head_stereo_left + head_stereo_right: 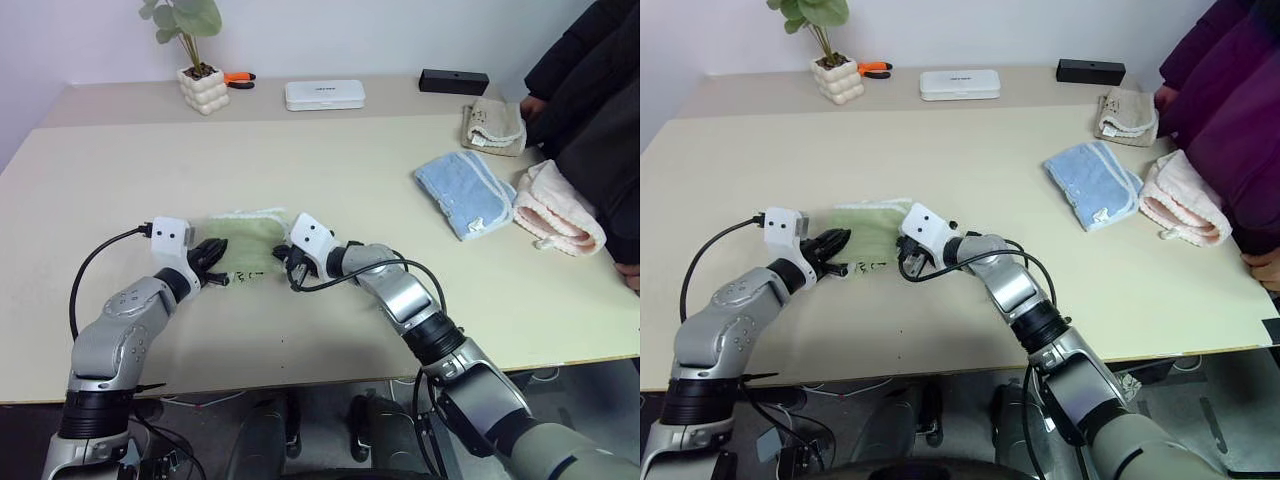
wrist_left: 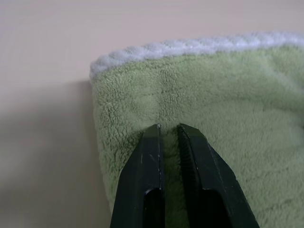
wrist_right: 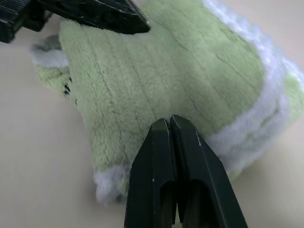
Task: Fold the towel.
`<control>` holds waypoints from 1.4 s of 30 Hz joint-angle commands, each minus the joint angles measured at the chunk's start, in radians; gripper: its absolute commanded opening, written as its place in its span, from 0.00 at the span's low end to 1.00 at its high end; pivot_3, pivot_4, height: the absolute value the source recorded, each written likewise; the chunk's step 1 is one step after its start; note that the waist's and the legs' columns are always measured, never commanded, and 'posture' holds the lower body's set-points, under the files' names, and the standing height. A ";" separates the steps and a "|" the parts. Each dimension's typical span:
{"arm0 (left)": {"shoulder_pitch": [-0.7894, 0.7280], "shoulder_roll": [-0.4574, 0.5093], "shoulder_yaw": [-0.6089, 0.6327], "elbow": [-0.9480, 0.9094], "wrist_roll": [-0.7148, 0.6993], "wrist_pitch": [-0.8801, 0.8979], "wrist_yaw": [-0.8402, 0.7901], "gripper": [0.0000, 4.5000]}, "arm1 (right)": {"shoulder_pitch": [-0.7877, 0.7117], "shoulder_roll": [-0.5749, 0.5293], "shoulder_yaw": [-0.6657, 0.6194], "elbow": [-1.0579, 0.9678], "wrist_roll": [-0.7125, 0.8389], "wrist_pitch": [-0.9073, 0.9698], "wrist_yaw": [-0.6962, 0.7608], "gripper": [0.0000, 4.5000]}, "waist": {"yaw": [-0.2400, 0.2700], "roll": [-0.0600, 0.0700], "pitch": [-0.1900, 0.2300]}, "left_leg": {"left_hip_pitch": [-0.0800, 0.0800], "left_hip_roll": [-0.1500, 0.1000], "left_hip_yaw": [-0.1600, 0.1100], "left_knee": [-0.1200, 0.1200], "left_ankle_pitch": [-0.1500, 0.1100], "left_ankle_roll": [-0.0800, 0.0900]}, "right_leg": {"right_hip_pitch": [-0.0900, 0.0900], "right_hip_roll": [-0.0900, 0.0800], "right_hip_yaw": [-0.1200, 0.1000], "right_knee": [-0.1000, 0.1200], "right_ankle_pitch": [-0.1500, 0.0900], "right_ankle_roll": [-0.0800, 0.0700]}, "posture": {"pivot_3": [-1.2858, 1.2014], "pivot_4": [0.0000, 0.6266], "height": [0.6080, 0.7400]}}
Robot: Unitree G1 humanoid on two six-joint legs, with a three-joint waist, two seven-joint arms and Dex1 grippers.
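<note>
Towel: the green towel (image 1: 245,243) lies bunched on the desk (image 1: 330,170), well back from its front edge.
Left fingers (image 2: 168,137): slightly apart, on top of the towel.
Right fingers (image 3: 170,130): closed, resting on top of the towel near its right edge.

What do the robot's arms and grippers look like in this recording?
Both arms are silver-grey metal segments joined by black joint rings. Each wrist carries a white boxy camera housing, with a black cable looping from it back along the arm. The left gripper and right gripper each end in two slim black fingers that taper to narrow tips, with ribbed inner faces.
</note>
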 commanded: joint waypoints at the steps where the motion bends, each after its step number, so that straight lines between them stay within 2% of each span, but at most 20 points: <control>1: 0.023 -0.040 0.118 -0.057 -0.091 -0.016 -0.003 0.18 | 0.014 -0.017 -0.080 -0.092 0.040 -0.030 -0.004 0.06 | 0.000 0.000 0.000 | 0.000 0.000 0.000 0.000 0.000 0.000 | 0.000 0.000 0.000 0.000 0.000 0.000 | 0.52 0.24 0.94; 3: 0.023 -0.082 0.282 -0.086 -0.231 -0.009 0.038 0.31 | 0.018 -0.056 -0.128 -0.164 0.076 -0.079 0.031 0.20 | 0.000 -0.001 0.001 | -0.001 0.000 0.000 0.000 0.000 0.000 | -0.001 -0.001 0.000 0.000 0.000 0.000 | 0.52 0.24 0.94; 4: 0.032 -0.085 0.343 -0.094 -0.275 0.009 0.055 0.42 | 0.027 -0.088 -0.127 -0.198 0.076 -0.115 0.062 0.30 | 0.000 -0.001 0.001 | -0.001 0.000 -0.001 0.001 0.000 0.000 | -0.001 -0.001 0.000 0.000 0.000 0.000 | 0.52 0.24 0.94; 9: 0.077 -0.067 0.450 -0.081 -0.387 0.137 0.133 0.98 | 0.087 -0.187 -0.106 -0.313 0.104 -0.144 0.178 0.87 | 0.000 -0.001 0.000 | 0.000 0.000 -0.001 0.000 0.000 0.000 | 0.001 0.000 0.000 0.000 0.000 0.000 | 0.52 0.24 0.94; 10: 0.082 -0.069 0.454 -0.081 -0.411 0.161 0.138 1.00 | 0.098 -0.199 -0.104 -0.329 0.106 -0.145 0.191 0.96 | 0.001 -0.001 0.001 | 0.000 0.000 -0.001 0.000 0.000 0.000 | 0.001 0.000 -0.001 0.000 0.000 0.000 | 0.52 0.24 0.94; 15: 0.071 -0.093 0.448 -0.076 -0.516 0.247 0.176 1.00 | 0.124 -0.209 -0.107 -0.352 0.105 -0.144 0.203 0.96 | 0.004 -0.001 0.000 | 0.000 0.000 -0.002 0.002 0.000 0.001 | 0.001 -0.001 -0.001 0.000 0.000 0.000 | 0.52 0.24 0.94; 22: -0.011 -0.199 0.343 0.003 -0.595 0.360 0.242 1.00 | 0.117 -0.201 -0.099 -0.345 0.092 -0.153 0.193 0.96 | 0.005 -0.002 0.000 | 0.000 -0.001 -0.002 0.002 0.000 0.001 | 0.003 0.000 -0.001 0.000 0.000 0.000 | 0.52 0.24 0.94; 24: -0.031 -0.229 0.307 0.009 -0.595 0.367 0.248 0.88 | 0.120 -0.202 -0.107 -0.346 0.084 -0.152 0.178 0.98 | 0.005 -0.002 0.000 | 0.000 0.000 -0.002 0.002 0.000 0.001 | 0.002 0.000 -0.001 0.000 0.000 0.000 | 0.52 0.24 0.94; 26: -0.038 -0.242 0.295 0.009 -0.593 0.369 0.252 0.72 | 0.124 -0.206 -0.110 -0.350 0.081 -0.152 0.172 0.98 | 0.007 -0.002 0.000 | 0.000 -0.001 -0.002 0.002 0.000 0.001 | 0.003 0.000 -0.001 0.000 0.000 0.000 | 0.52 0.24 0.94; 32: -0.040 -0.251 0.305 0.001 -0.608 0.362 0.262 0.05 | 0.136 -0.213 -0.107 -0.359 0.075 -0.150 0.156 0.98 | 0.004 -0.002 0.000 | 0.000 0.000 -0.002 0.002 0.000 0.000 | 0.003 0.000 -0.001 0.000 0.000 0.000 | 0.52 0.24 0.94; 34: -0.059 -0.255 0.345 -0.014 -0.593 0.291 0.269 0.01 | 0.140 -0.214 -0.100 -0.356 0.066 -0.153 0.148 0.98 | 0.005 -0.002 0.000 | 0.000 0.000 -0.002 0.002 0.000 0.001 | 0.003 0.000 -0.001 0.000 0.000 0.000 | 0.52 0.24 0.94; 39: -0.136 -0.239 0.596 -0.018 -0.553 -0.019 0.421 0.01 | 0.145 -0.224 -0.102 -0.349 0.051 -0.158 0.144 0.98 | 0.000 -0.004 0.001 | 0.000 0.000 -0.003 0.002 0.000 0.000 | 0.002 0.000 -0.001 0.000 0.000 0.000 | 0.52 0.24 0.94; 42: -0.145 -0.240 0.661 -0.015 -0.563 -0.094 0.470 0.01 | 0.144 -0.226 -0.104 -0.348 0.053 -0.159 0.144 0.98 | 0.001 -0.004 0.000 | 0.000 0.000 -0.002 0.001 0.000 0.000 | 0.002 0.000 -0.001 -0.001 0.000 0.000 | 0.52 0.24 0.94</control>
